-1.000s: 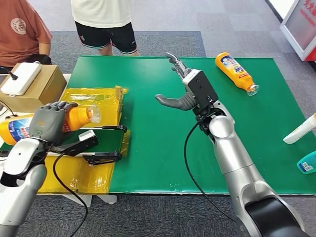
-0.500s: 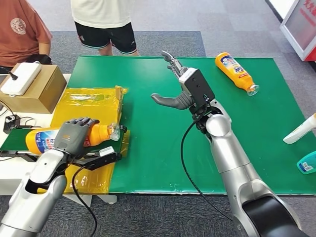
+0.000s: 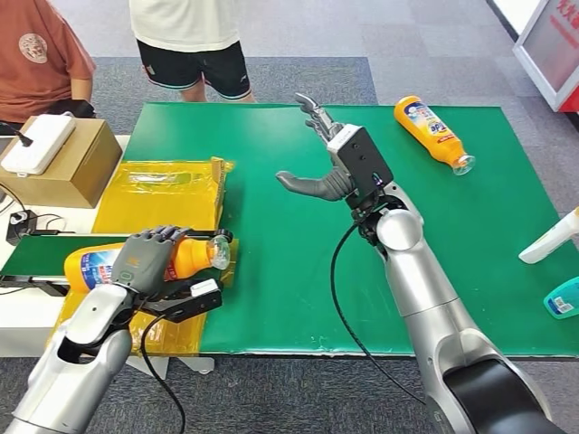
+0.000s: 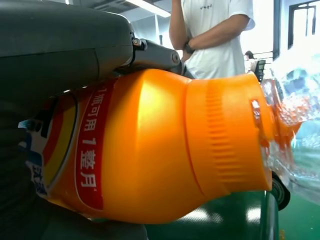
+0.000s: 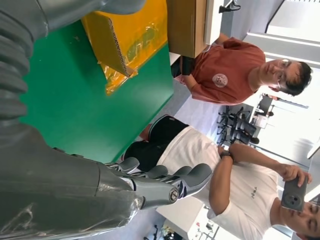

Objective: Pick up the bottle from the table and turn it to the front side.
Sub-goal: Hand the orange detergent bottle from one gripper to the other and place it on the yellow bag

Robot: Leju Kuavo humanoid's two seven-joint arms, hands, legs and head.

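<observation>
Right now my left hand (image 3: 142, 260) is opening around the middle of the orange bottle (image 3: 181, 256), which lies sideways above the near left edge of the green table (image 3: 287, 271), clear cap pointing right. My right hand (image 3: 327, 154) hovers with fingers spread and empty over mid-table. I judge the pick done; now I am releasing the bottle onto the conveyor belt.

Open green mat (image 3: 287, 271) mid-table, yellow-wrapped box (image 3: 164, 185) blocking the left
</observation>
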